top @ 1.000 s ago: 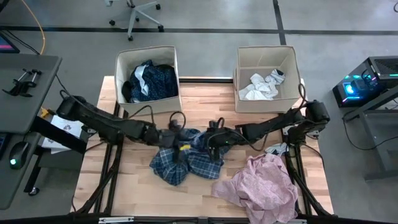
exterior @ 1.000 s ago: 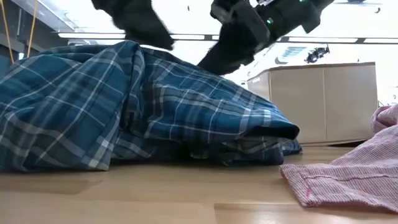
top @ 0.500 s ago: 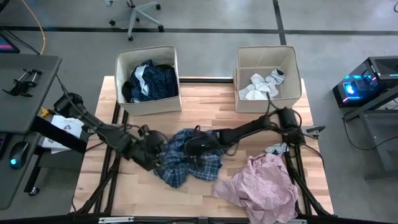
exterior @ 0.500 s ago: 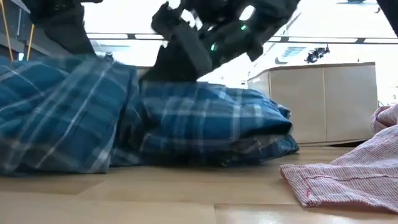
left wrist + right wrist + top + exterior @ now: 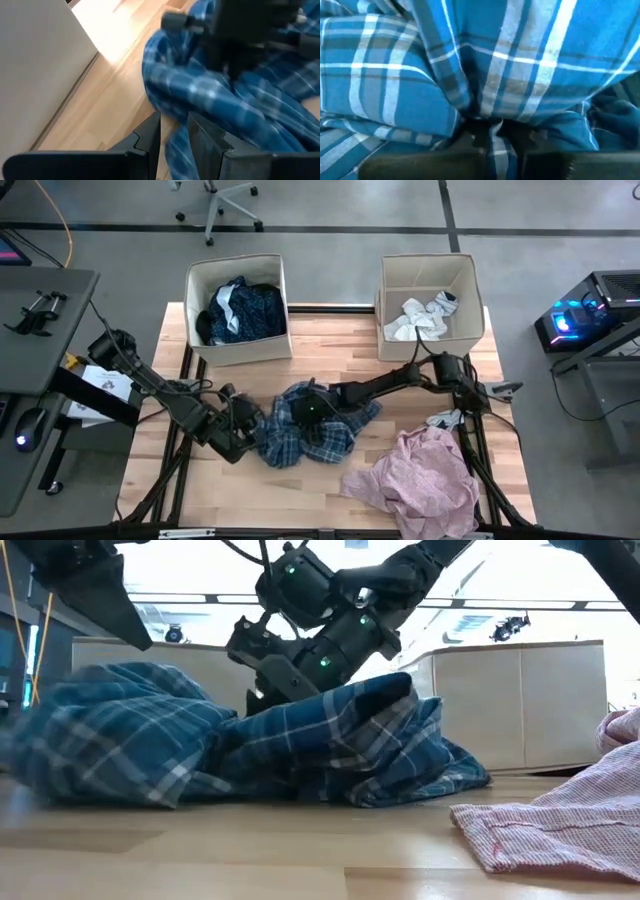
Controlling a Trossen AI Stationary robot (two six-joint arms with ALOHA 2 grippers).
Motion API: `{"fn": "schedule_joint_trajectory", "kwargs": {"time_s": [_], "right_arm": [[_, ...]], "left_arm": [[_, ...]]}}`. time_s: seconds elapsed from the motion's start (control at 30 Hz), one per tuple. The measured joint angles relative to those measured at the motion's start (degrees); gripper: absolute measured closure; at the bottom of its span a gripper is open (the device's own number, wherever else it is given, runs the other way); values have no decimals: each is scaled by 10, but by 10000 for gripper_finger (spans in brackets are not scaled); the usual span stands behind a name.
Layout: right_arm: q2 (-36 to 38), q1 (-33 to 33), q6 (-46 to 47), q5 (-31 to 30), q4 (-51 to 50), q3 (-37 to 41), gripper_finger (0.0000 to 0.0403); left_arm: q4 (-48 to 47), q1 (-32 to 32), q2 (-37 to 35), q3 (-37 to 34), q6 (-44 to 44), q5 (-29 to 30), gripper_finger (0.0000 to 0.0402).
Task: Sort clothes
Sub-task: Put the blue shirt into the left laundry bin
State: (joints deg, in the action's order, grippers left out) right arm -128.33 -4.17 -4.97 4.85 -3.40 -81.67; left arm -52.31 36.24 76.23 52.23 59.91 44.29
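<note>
The blue-white plaid shirt [image 5: 312, 427] lies bunched in a heap at the table's middle. My right gripper [image 5: 310, 412] reaches in from the right and is shut on its top. My left gripper [image 5: 246, 436] is at the heap's left side, with nothing between its fingers [image 5: 205, 142]. A dark navy patterned shirt [image 5: 243, 310] fills the left beige box [image 5: 237, 272]. White socks [image 5: 420, 318] lie in the right box [image 5: 428, 268]. A pale pink garment [image 5: 420, 475] is spread at the near right, with small socks [image 5: 443, 420] beside it. My left gripper is above the plaid shirt's left-hand edge [image 5: 175, 147], raised and slanting from the table's left. The cloth there lies slack on the table. My right gripper pinches a gathered fold [image 5: 485, 107] on top of the shirt, several layers, from above and from the right. That fold stands up as a ridge [image 5: 385, 690], and the shirt's remaining cloth lies on the table.
Bare wood shows along the near edge left of the pink garment and between the boxes. A side table [image 5: 45, 310] stands beyond the table's left edge, and a lit device [image 5: 575, 320] sits on the right.
My right gripper has gone toward the table's left edge and down into the plaid shirt. My left gripper has drawn back toward the near left. The shirt, loosely heaped before, is now gathered into a tighter heap with a raised ridge at my right gripper.
</note>
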Motion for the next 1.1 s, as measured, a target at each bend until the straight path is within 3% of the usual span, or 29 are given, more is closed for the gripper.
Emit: {"fn": "schedule_joint_trajectory", "kwargs": {"time_s": [0.17,0.4,0.53,0.63,0.77,0.9,1.03,1.1], "right_arm": [[98,-14,-13,-137,-130,9,395],[317,-45,-22,-426,-299,7,400],[452,-48,-73,-569,-313,7,401],[533,-37,-131,-619,-281,5,401],[601,-6,-203,-558,-216,5,402],[620,44,-270,-412,-84,5,402],[597,103,-283,-226,28,5,402],[576,129,-267,-167,59,5,402]], "left_arm": [[-4,5,0,0,0,1,314],[-3,19,0,0,0,41,314],[-2,24,0,0,0,69,314],[-2,25,0,0,-1,80,314],[-2,25,0,0,-8,93,314],[-2,25,0,1,-42,142,314],[-1,24,-1,22,-115,269,314],[-1,24,-1,38,-171,354,314]]}}
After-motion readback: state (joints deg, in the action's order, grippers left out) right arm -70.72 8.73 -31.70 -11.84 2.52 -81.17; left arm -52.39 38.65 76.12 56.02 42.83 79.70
